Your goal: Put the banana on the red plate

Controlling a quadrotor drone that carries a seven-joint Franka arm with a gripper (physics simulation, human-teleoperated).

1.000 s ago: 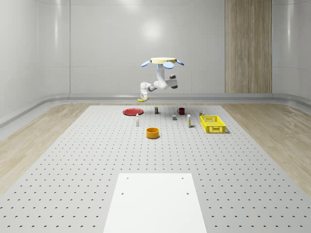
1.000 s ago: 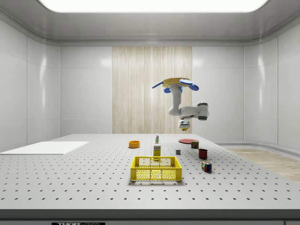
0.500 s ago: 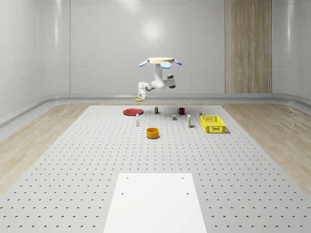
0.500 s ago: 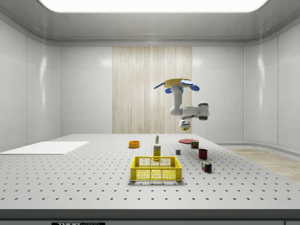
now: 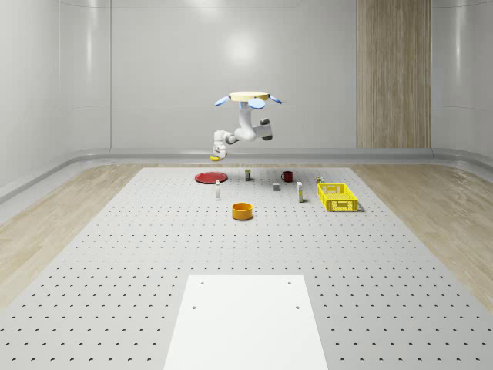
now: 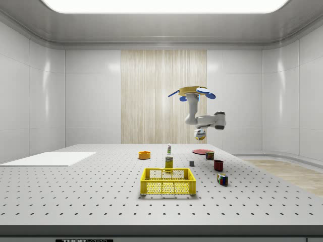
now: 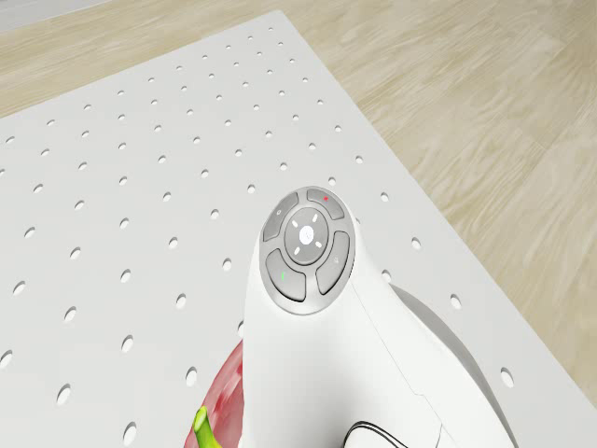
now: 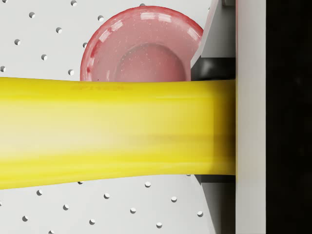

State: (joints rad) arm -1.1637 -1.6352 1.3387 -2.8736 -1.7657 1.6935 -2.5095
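Drone (image 5: pixel 249 97) has drifted plateward; pincer (image 5: pixel 216 153) clamps banana (image 8: pixel 107 134), seemingly above red plate (image 5: pixel 210 178).

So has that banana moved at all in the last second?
Yes. The banana, held in the jaws, has shifted toward the whole-scene view's left, now above the red plate.

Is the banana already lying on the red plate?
No, the banana is held in the claw, in the air above the red plate.

Simulated lab test room: perforated optical-bench floor (image 5: pixel 115 254), bare glossy white wall panels (image 5: pixel 177 69), one wood-slat panel (image 5: pixel 393 73), ceiling light panel (image 6: pixel 164 5), white pad (image 5: pixel 245 320).
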